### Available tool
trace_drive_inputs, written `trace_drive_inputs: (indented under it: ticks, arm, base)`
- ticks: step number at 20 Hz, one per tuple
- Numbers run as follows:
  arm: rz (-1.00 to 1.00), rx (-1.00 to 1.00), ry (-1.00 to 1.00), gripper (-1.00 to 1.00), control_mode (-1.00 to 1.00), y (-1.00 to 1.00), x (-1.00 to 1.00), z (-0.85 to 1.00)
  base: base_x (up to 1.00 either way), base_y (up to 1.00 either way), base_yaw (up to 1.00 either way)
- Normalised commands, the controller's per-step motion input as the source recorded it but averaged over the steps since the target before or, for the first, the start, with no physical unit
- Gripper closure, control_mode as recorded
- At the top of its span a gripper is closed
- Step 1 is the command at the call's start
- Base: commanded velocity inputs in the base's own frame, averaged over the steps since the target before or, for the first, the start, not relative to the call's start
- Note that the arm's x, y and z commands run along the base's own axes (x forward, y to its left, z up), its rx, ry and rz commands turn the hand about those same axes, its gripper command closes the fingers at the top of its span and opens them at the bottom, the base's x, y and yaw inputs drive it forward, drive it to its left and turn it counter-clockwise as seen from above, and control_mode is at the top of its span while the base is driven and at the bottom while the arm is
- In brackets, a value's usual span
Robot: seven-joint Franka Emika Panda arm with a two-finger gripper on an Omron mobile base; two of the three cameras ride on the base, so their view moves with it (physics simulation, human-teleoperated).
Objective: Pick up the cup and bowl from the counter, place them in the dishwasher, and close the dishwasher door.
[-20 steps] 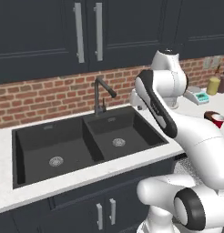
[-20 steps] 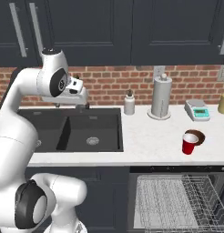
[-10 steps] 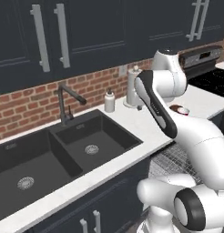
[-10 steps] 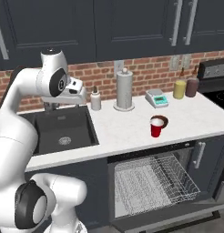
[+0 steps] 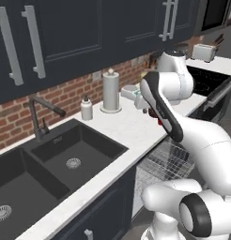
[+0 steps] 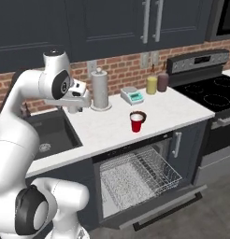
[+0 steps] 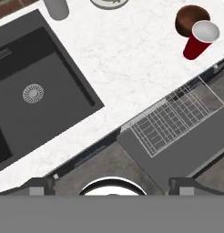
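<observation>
White marbled counter (image 6: 112, 128) holds cup (image 6: 136, 122) touching bowl (image 7: 188, 19), both near the front edge above the open dishwasher (image 6: 138, 177) w/ rack out. Gripper (image 6: 74, 108) empty, jaws wide (approach step, nothing picked yet). Next: reach down over cup, close.

Rendered frames, evenly bright, light diffuse from above. Long white faintly marbled stone counter (image 6: 107, 128) brightest area, no glare. Dark upper cabinets (image 6: 103, 23) flat, panel outlines still clear. Small bright red tapered cup (image 7: 199, 42) casts only faint soft shadow. Black double sink (image 5: 65, 161) basin shaded inside. Slight softness, low resolution; edges undistorted.
</observation>
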Motion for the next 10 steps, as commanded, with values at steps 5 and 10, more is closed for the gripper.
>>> trace_drive_inputs:
  ticks: [5, 10]
  arm:
    - [0.0, 0.0, 0.0, -1.0, 1.0, 0.0, 0.0, 0.0]
    - [0.0, 0.0, 0.0, -1.0, 1.0, 0.0, 0.0, 0.0]
  base:
    - [0.11, 0.28, -0.29]
    - [0.15, 0.23, -0.27]
